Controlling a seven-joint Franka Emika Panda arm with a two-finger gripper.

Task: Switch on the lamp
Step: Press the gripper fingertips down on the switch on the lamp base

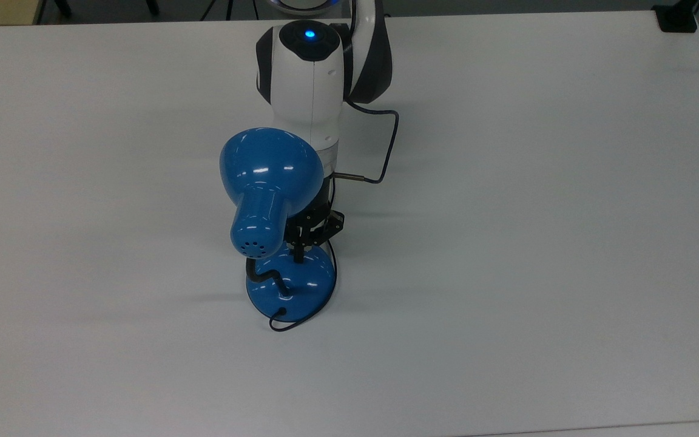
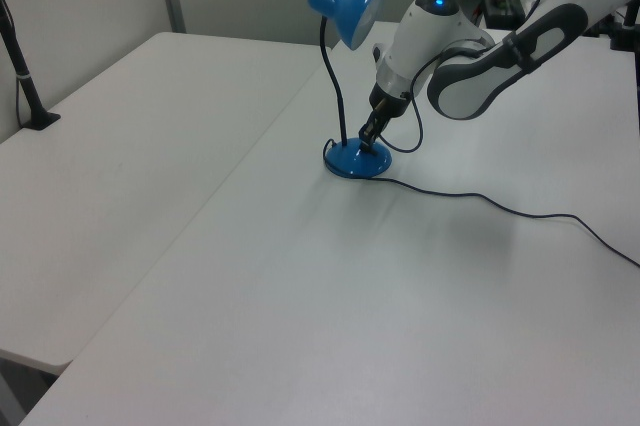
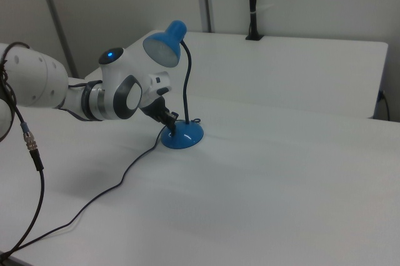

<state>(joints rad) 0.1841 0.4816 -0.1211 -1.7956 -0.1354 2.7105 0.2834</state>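
Note:
The lamp stands mid-table, with a glossy blue dome shade, a black bendy neck and a round blue base. My gripper points down behind the shade, and its shut fingertips rest on the far part of the base. In the left view the gripper meets the base just to the right of the neck, under the shade. In the right view the gripper touches the base from the left. The switch is hidden beneath the fingertips. The shade shows no clear glow.
The lamp's thin black cord trails from the base across the white table toward the left view's right. A dark cable loops beside the arm's wrist. A black post stands at the left view's left edge.

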